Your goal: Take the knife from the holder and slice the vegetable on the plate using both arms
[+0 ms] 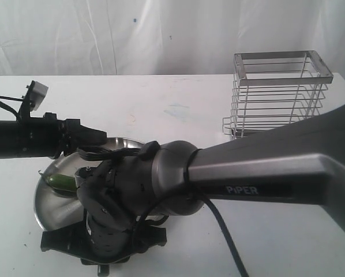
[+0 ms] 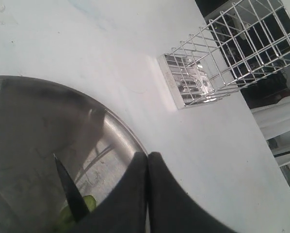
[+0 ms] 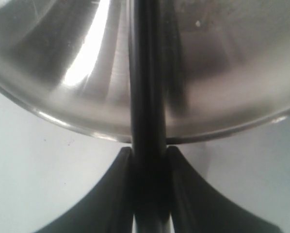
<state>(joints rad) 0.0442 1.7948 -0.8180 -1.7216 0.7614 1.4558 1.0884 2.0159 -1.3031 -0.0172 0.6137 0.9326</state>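
A: Progress across the white table (image 1: pixel 161 104), biggest thing first?

B: Beginning with the tall silver wire-rack holder (image 1: pixel 279 95): standing toward the back right, well apart from the work, no blade seen inside. Taking-out step judged done.

A: And the round shiny stainless-steel plate (image 1: pixel 45 208)?

B: Sitting at the front left, partly hidden under the grey right arm (image 1: pixel 265 173) reaching across the middle.

A: Slim all-black knife (image 3: pixel 146 97)?

B: Out of the rack and clamped in the right tool (image 3: pixel 147 158), jaws parted only by the handle's thickness and closed firmly on it. Reaching out over the plate's rim, dark blade crossing the green, tip past it.

A: Slender glossy dark-green vegetable (image 1: pixel 63 183)?

B: Lying on the plate's left side, under or against the blade; cutting in or merely resting, impossible to tell. Left tool (image 2: pixel 147 160) held well up, toward the plate's back rim, jaws pressed fully together, nothing visible between them. Not pinning the vegetable, only hovering.

A: Left to do, then?

B: Probably the slicing itself. No loose rounds visible anywhere, though with much of the plate hidden. First cut judged pending or barely begun.
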